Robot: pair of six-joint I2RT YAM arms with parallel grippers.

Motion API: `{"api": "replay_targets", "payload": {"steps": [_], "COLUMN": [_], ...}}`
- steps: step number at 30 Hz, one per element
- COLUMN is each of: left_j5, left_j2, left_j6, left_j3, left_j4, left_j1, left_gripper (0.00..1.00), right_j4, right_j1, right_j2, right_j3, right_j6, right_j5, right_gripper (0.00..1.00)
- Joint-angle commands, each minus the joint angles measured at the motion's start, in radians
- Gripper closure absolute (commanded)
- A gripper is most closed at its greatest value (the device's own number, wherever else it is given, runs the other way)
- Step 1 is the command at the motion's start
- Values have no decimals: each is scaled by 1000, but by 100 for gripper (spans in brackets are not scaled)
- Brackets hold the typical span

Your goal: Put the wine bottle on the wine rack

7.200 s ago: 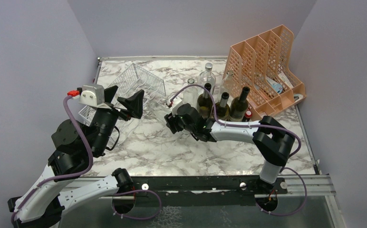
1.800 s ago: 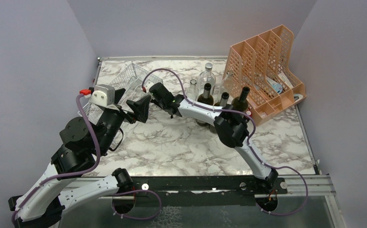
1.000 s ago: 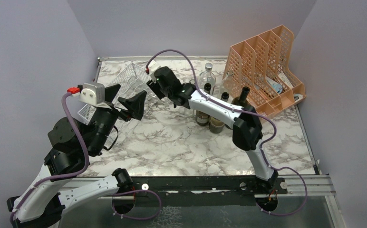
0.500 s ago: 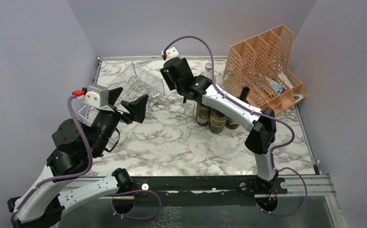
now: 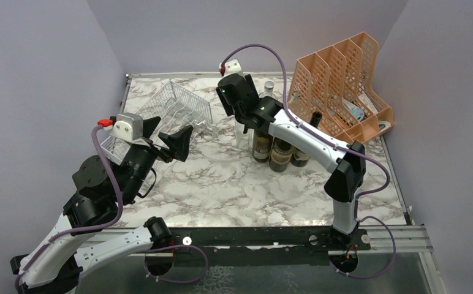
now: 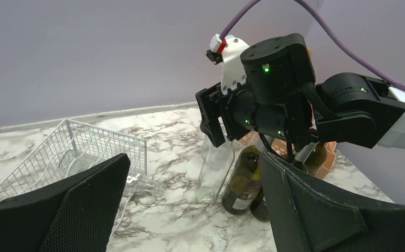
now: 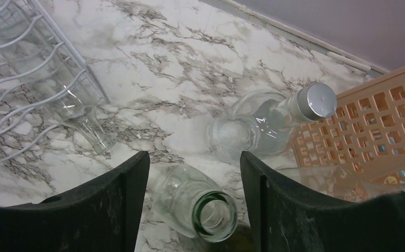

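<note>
Right wrist view gives me the best look. The right gripper (image 7: 193, 157) points down at a slant with its jaws spread and nothing between them is pinched. Below the gap stands a clear bottle (image 7: 206, 212) with an open, green-tinted mouth, nearer the right finger than the left. I cannot tell from here whether the fingers reach down to the level of its neck. Just beyond it stands a second clear bottle with a silver cap (image 7: 263, 123), close to the peach perforated file holder (image 7: 384, 115).

On the top external view the wine rack (image 5: 176, 107) sits toward the far left corner of the marble counter (image 5: 222, 184), well apart from the bottles. It is white wire with wavy rows. A clear glass piece (image 7: 87, 126) lies at the rack's edge; it could be the end of a bottle, but I cannot say for sure.

The dark wine bottles (image 5: 281, 154) stand upright in a tight group near the middle of the counter, partly hidden under the right arm. They are just beside the file holder at the far right corner.

The left gripper (image 6: 193, 160) hangs above the counter in front of the rack, jaws spread wide and empty. It faces across toward the right gripper and the bottles.
</note>
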Motion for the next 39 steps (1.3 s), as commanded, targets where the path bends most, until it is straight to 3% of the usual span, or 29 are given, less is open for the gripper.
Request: {"api": "replay_targets", "payload": {"steps": [1, 6, 11, 19, 28, 39], "left_j5": [20, 24, 24, 17, 62, 157], "left_j2": [-11, -7, -3, 14, 39, 48], "left_j6": [-23, -36, -58, -100, -124, -91], "left_j3": [-11, -25, -55, -129, -265, -492], "left_j4": [19, 18, 19, 21, 92, 315], "left_j1": [1, 0, 0, 1, 1, 1], "left_gripper": [1, 1, 1, 1, 1, 1], "right_j4": [8, 23, 57, 165, 333, 291], "right_j1": [-6, -8, -9, -9, -9, -9], "right_j2": [-48, -88, -105, -125, -250, -442], "right_j3": [-38, -137, -175, -187, -277, -400], "right_j6": [43, 88, 90, 8, -62, -16], "right_j5": [26, -14, -57, -90, -231, -489], "right_gripper": [33, 40, 62, 85, 90, 91]}}
